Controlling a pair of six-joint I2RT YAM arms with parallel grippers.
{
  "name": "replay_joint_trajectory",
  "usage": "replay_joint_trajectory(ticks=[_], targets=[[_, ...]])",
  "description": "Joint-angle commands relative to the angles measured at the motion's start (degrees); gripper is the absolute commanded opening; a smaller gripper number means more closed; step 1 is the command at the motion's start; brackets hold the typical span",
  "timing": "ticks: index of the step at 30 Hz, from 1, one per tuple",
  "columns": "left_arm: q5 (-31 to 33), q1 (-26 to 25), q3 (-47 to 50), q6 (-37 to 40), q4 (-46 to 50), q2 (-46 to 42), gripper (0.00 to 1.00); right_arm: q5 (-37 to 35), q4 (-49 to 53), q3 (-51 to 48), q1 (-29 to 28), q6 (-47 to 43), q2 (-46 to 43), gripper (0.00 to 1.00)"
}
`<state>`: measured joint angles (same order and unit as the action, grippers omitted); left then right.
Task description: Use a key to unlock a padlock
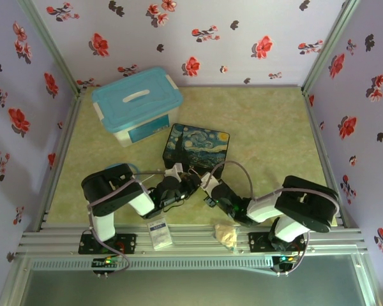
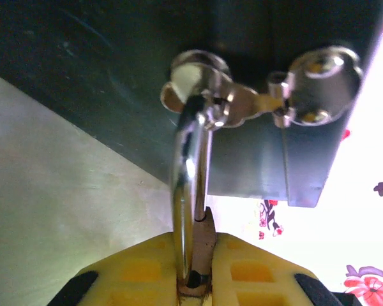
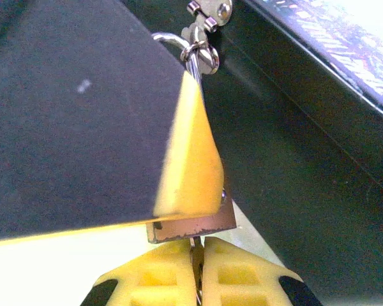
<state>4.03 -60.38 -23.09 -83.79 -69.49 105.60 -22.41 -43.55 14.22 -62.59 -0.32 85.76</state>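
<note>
Tub: A see-through tub with a light blue lid is set at the back left of the bench, near the painted box.
Left arm: The left arm is bent low over the near part of the bench and is pointed toward the middle.
Card: A small white card is laid on the metal rail at the near edge, just right of the left arm's base.
Left gripper: The left gripper is clenched. Its yellow fingers are pressed on both sides of the padlock.
Padlock: The padlock is held between the left fingers, just in front of the painted box. Its silver shackle is looped up through the shiny latch on the box's front wall.
Painted box: The dark blue painted box is placed in the middle of the bench, just beyond both grippers.
Right gripper: The right gripper is closed tight. Its yellow fingers are pinched on the key.
Key: The key is seen as a thin dark strip between the right fingers. Its tip is met by the brown underside of the padlock. How far in it is pushed cannot be told.
Crumpled thing: A small pale yellow crumpled thing is laid on the rail, left of the right arm's base.
Right arm: The right arm is bent low and is pointed left toward the middle.
</note>
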Motion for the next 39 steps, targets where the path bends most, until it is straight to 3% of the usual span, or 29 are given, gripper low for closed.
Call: replay_joint_trajectory(ticks=[1, 11, 14, 18, 21, 26, 31, 32, 34, 39], targets=[[-0.93, -1.1, -1.08, 2.32, -2.27, -2.57, 0.01, 5.73, 0.59, 0.5, 0.76, 8.29, -3.06, 0.0], [0.94, -0.64, 0.23, 1.32, -4.72, 1.54, 0.05, 16.35, -1.12, -1.23, 4.27, 13.42, -4.93, 0.0], [1.87, -0.37, 0.67, 1.93, -4.62, 1.99, 0.12, 18.15, -4.63, -2.18, 5.08, 16.44, -3.95, 0.0], [2.29, -0.26, 0.61, 2.39, -4.73, 2.48, 0.13, 18.99, -5.02, -1.97, 5.19, 17.06, -2.84, 0.0], [2.28, -0.18, -0.17, 2.84, -4.65, 2.85, 0.21, 19.15, -4.36, -1.32, 5.21, 17.08, -2.22, 0.0], [2.91, -0.09, -0.81, 3.45, -4.62, 2.87, 0.21, 19.19, -5.37, -1.34, 5.16, 17.57, -1.8, 0.0], [3.58, -0.17, -0.09, 3.46, -4.51, 2.7, 0.13, 18.49, -7.93, -2.61, 5.44, 19.93, -1.64, 0.0], [4.02, -0.14, 0.33, 3.31, -4.62, 2.57, 0.11, 18.94, -8.08, -2.58, 5.7, 20.99, -1.62, 0.02], [4.49, -0.09, 1.0, 3.41, -4.62, 2.35, 0.09, 19.03, -7.78, -2.51, 5.75, 22.42, -1.42, 0.25], [5.58, -0.08, 2.47, 3.89, -3.0, 1.1, 0.04, 18.61, -8.24, -4.17, 8.21, 27.36, -3.12, 0.36]])
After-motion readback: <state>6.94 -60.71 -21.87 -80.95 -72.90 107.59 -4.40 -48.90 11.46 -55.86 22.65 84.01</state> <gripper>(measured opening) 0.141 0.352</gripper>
